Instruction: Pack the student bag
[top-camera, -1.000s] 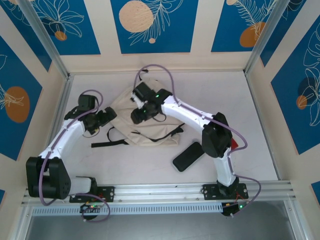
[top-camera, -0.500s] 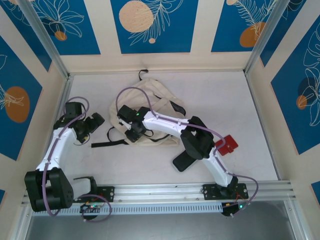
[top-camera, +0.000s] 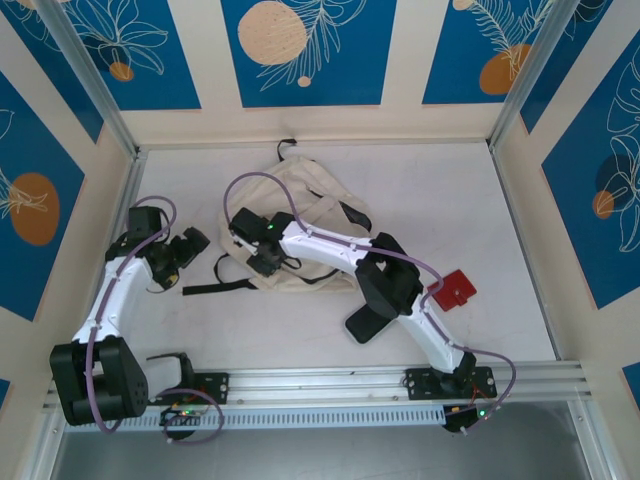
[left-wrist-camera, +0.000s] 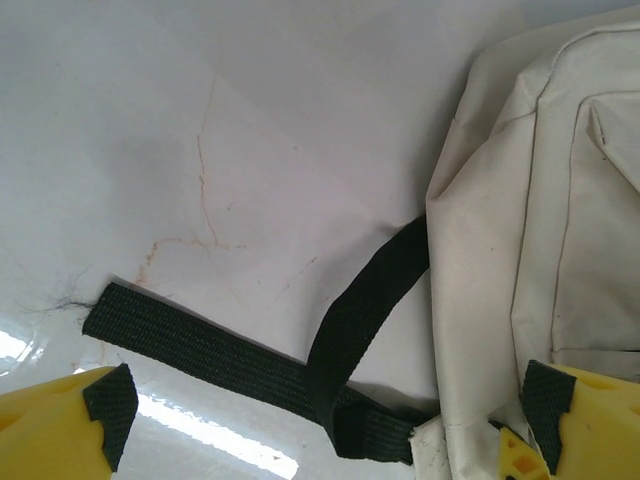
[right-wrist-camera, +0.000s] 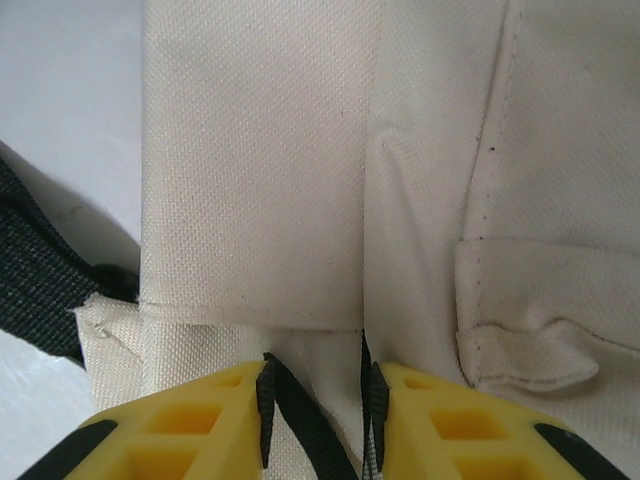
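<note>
**A:** Two grippers to choose from. Which sits nearer the student bag (top-camera: 320, 200)?

**B:** The right gripper (right-wrist-camera: 318, 400), plainly. Its jaws stand narrow, with only a slim gap between the pads, and the bag's cream cloth lies right under and ahead of the fingertips. A fold runs into that gap, but from this close I cannot tell whether the pads bite it or merely rest over it.

**A:** Which way does the bag lie from it?

**B:** Straight ahead and out to both sides. A seam runs lengthways away from the fingertips. A sewn flap (right-wrist-camera: 520, 350) sits just to their right. To their left the bag's edge gives way to bare table (right-wrist-camera: 60, 100).

**A:** And the left gripper (left-wrist-camera: 335, 425)?

**B:** Spread wide, holding nothing. A black strap (left-wrist-camera: 200, 345) crosses just ahead of its fingertips. The bag's side begins at its right finger and stretches on from there.

**A:** Room to work?

**B:** Seen from above, there is open table beyond the bag. Back by the right arm's elbow lie a flat black item (top-camera: 360, 325) and a red one (top-camera: 455, 290). They are near each other and well apart from the fingertips. My judgement is that lifting the cloth falls to the right gripper, and the left is free to come in from the strap side.
</note>
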